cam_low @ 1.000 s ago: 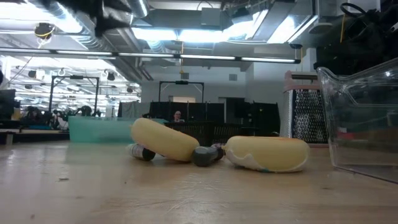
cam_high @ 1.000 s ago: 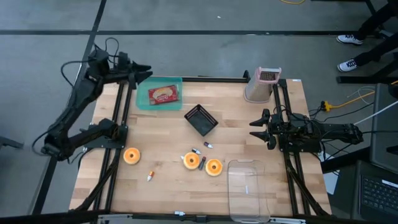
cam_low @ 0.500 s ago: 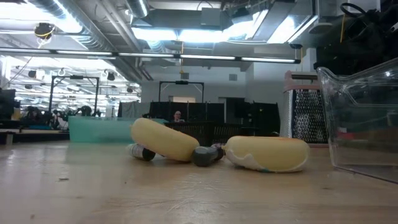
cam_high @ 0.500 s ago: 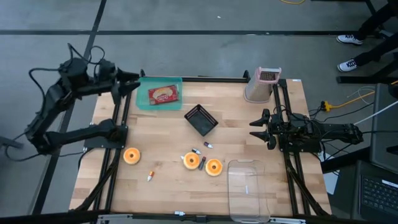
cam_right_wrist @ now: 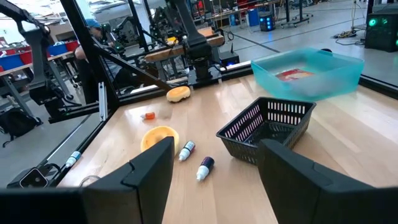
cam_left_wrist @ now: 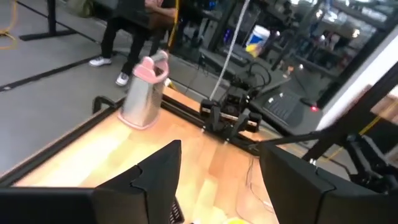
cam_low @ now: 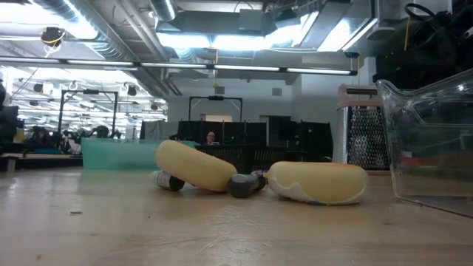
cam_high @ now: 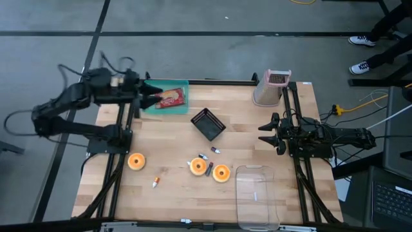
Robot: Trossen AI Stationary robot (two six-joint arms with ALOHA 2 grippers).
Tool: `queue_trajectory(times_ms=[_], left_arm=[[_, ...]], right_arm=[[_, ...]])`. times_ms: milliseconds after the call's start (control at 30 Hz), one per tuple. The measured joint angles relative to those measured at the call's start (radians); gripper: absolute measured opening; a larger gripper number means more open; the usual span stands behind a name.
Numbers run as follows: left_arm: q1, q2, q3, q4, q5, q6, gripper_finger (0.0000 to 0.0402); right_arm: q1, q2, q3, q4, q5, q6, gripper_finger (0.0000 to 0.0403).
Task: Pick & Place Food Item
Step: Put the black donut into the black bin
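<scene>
Your left gripper [cam_high: 156, 96] upper left, jaws apart, empty, over teal tray [cam_high: 182, 85] edge. Food pack [cam_high: 170, 98] lies in tray. Right gripper [cam_high: 265, 133] mid-right, part open, empty.

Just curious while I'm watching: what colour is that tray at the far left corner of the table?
The tray is teal, see-through plastic; the right wrist view shows it best.

Two dark jointed arms trailing looped black cables, each ending in broad, angular black fingers [cam_right_wrist: 151, 163].
</scene>
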Motion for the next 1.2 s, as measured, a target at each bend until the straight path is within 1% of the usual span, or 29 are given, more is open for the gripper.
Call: queue_trajectory(times_ms=[167,267,333,400,433,533,633,733,833,933,1033,1100,1200], left_arm=[[-0.152,0.127,-0.001,0.075,-0.157,-0.024,0.0217],[-0.211,0.200,-0.001,0.199,-0.270,0.012,0.0217],[-0.228,0.244,-0.001,0.324,-0.351,0.053,0.0217],[-0.232,0.276,-0.001,0.432,-0.401,0.098,0.0217],[-0.230,0.287,-0.001,0.461,-0.425,0.114,0.0217],[-0.224,0.307,-0.001,0.467,-0.524,0.144,0.0217],[-0.224,0.299,-0.001,0.472,-0.611,0.173,0.0214],[-0.224,0.267,-0.001,0.503,-0.655,0.223,0.0207],[-0.225,0.222,-0.001,0.502,-0.684,0.274,0.0202],[-0.224,0.184,-0.001,0.463,-0.707,0.290,0.0201],[-0.243,0.157,-0.001,0.461,-0.710,0.291,0.0201],[-0.262,0.141,-0.001,0.470,-0.724,0.297,0.0201],[-0.294,0.124,-0.001,0.467,-0.758,0.304,0.0201]], right_arm=[[0.000,0.000,0.000,0.002,0.001,-0.107,0.0228],[0.000,0.000,0.000,0.047,0.066,-0.100,0.0228],[0.000,0.000,0.000,0.122,0.136,-0.076,0.0228],[0.000,0.000,0.000,0.226,0.199,-0.077,0.0228],[0.000,0.000,0.000,0.287,0.221,-0.076,0.0228],[0.000,0.000,0.000,0.460,0.240,-0.042,0.0228],[-0.001,0.000,0.000,0.626,0.264,-0.016,0.0228],[-0.001,0.000,0.000,0.737,0.267,0.095,0.0228],[-0.001,0.009,0.001,0.748,0.249,0.209,0.0228],[-0.001,0.046,0.001,0.755,0.237,0.290,0.0228],[-0.001,0.133,0.001,0.794,0.277,0.370,0.0228],[-0.001,0.210,0.000,0.865,0.311,0.407,0.0228],[0.004,0.352,0.006,0.986,0.311,0.422,0.0228]])
